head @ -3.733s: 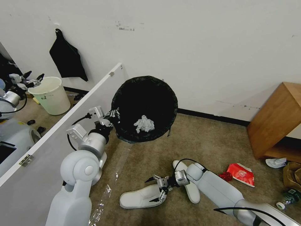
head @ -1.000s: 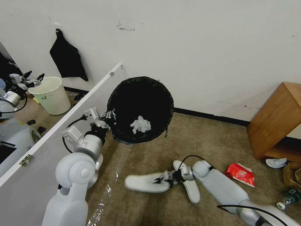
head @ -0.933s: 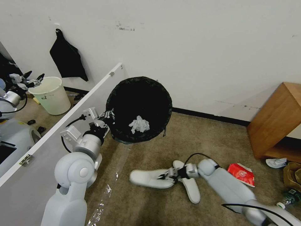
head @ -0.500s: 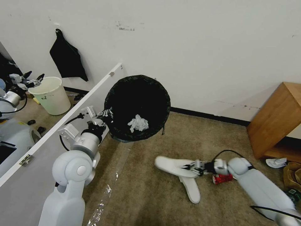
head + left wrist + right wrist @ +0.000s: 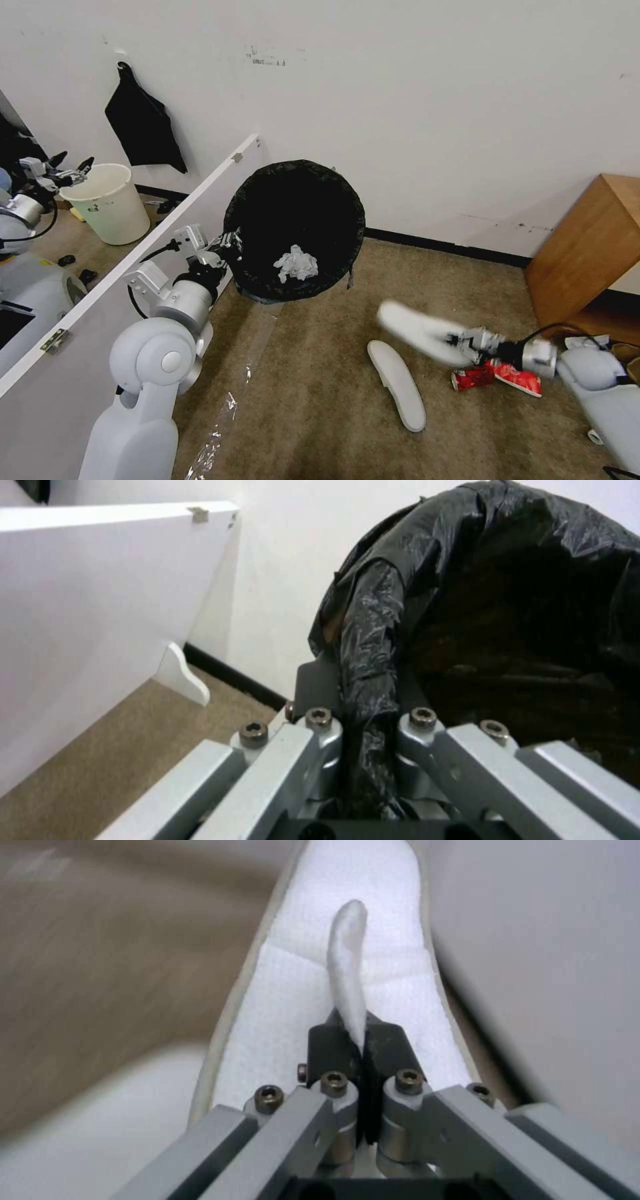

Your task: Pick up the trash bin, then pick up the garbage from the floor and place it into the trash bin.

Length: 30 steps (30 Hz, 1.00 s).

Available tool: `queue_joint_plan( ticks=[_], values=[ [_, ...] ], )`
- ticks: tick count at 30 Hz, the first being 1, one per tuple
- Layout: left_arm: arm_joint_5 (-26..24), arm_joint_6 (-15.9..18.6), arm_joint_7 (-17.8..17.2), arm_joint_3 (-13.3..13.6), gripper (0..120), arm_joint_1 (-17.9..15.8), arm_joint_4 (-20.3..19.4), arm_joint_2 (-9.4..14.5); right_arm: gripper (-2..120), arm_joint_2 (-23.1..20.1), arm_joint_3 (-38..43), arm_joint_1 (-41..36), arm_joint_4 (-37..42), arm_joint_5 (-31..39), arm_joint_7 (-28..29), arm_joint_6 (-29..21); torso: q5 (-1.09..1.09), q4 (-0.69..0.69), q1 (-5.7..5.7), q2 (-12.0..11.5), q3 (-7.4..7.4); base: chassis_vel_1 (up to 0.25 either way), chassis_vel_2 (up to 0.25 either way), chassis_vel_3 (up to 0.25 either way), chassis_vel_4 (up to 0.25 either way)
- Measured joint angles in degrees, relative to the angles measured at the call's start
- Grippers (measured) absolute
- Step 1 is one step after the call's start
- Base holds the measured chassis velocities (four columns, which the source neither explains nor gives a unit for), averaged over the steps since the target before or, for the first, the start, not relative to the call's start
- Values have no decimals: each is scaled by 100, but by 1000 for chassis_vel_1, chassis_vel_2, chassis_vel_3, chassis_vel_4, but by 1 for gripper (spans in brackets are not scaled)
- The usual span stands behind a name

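White slipper (image 5: 421, 334), pinched by the right gripper (image 5: 467, 341), now hangs above open carpet (image 5: 320, 393); left gripper (image 5: 223, 247) still clamps the trash bin (image 5: 293, 227) rim.

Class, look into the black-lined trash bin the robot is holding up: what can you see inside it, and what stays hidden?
Inside the trash bin, gripped at its rim by the left gripper, lies one crumpled tissue on the black bag. Anything beneath the tissue is covered.

Bare floor (image 5: 320, 373) lies open between trash bin (image 5: 293, 227) and grounded slipper (image 5: 398, 385).
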Motion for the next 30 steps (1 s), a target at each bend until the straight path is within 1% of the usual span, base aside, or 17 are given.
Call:
queue_joint_plan(
  ticks=[3,4,5,6,8,9,11,12,14,15,16,17,19,23,25,29,30],
  values=[
    [-8,1,-8,0,4,2,4,8,0,-8,78,-34,96,88,41,-26,0,0,0,0,0,0,0,0,0],
    [-55,14,-40,1,4,11,12,36,0,-19,303,-118,376,382,194,-126,0,1,0,0,0,0,0,0,0],
    [-126,35,-83,1,4,17,22,66,0,-18,580,-196,732,843,433,-286,0,1,0,0,0,0,0,0,0],
    [-126,35,-83,1,4,17,22,66,0,-18,580,-196,732,843,433,-286,0,1,0,0,0,0,0,0,0],
    [-181,46,-125,-2,4,19,51,113,0,-16,890,-306,1201,1573,893,-551,0,1,0,0,0,0,0,0,0],
    [-181,46,-125,-2,4,19,51,113,0,-16,890,-306,1201,1573,893,-551,0,1,0,0,0,0,0,0,0],
    [-263,82,-197,26,4,-4,104,168,0,21,1181,-419,1939,2480,1487,-859,0,-1,0,0,0,0,0,0,0],
    [-263,82,-197,26,4,-4,104,168,0,21,1181,-419,1939,2480,1487,-859,0,-1,0,0,0,0,0,0,0],
    [-392,149,-289,63,4,-43,127,206,0,86,1280,-428,2660,3164,1879,-1079,0,1,0,0,0,0,0,0,0],
    [-392,149,-289,63,4,-43,127,206,0,86,1280,-428,2660,3164,1879,-1079,0,1,0,0,0,0,0,0,0],
    [-414,163,-320,75,4,-52,141,228,0,119,1308,-421,3071,3486,2018,-1186,-1,0,0,0,0,0,0,0,0],
    [-414,163,-320,75,4,-52,141,228,0,119,1308,-421,3071,3486,2018,-1186,-1,0,0,0,0,0,0,0,0],
    [-425,177,-329,84,4,-43,145,254,0,169,1329,-385,3484,3720,2101,-1278,0,0,0,-1,0,0,0,0,0],
    [-470,216,-345,89,4,-21,145,285,0,179,1293,-349,3795,3942,2129,-1368,-3,0,0,0,0,0,0,0,0],
    [-584,276,-410,121,4,-15,169,337,0,148,1091,-266,4067,4185,2133,-1434,0,0,0,0,0,0,0,0,0],
    [-774,387,-521,173,4,-25,172,376,0,56,874,-163,4253,4325,2098,-1463,0,1,0,-1,0,0,0,0,0],
    [-922,456,-601,223,4,-34,172,402,0,0,766,-113,4346,4398,2065,-1485,-1,1,0,0,0,0,0,0,0]
  ],
)
